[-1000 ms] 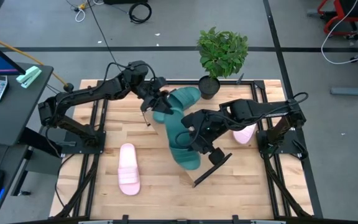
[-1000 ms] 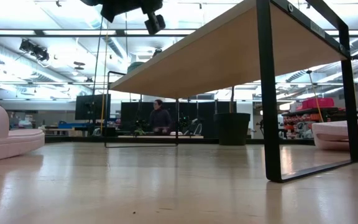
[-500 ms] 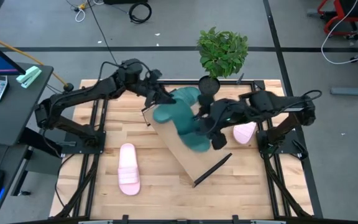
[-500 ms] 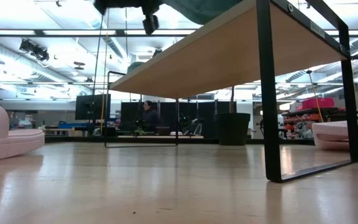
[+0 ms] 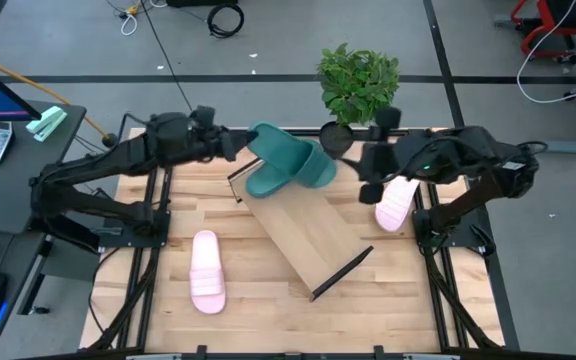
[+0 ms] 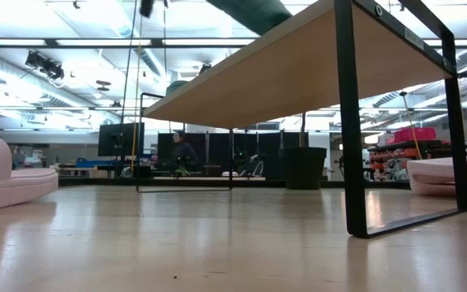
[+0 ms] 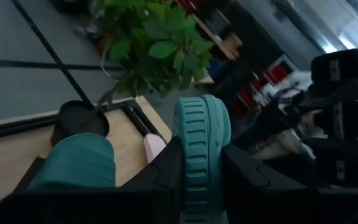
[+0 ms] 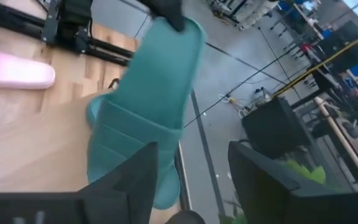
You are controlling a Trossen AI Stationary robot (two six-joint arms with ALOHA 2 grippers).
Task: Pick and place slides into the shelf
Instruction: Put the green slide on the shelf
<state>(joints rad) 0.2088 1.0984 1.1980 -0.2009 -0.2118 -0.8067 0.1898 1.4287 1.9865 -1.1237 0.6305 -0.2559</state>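
The left end effector [image 5: 236,145] is clenched on the edge of one teal slide [image 5: 268,160], holding it over the far end of the shelf [image 5: 303,235], where the second teal slide [image 5: 318,172] lies beside it. The right end effector [image 5: 368,175] hangs released just past them, holding nothing. The slides look light, soft and springy, so a sole-edge pinch should hold; the pink slides [image 5: 207,270] [image 5: 394,205] lie on the counter [image 5: 128,250].
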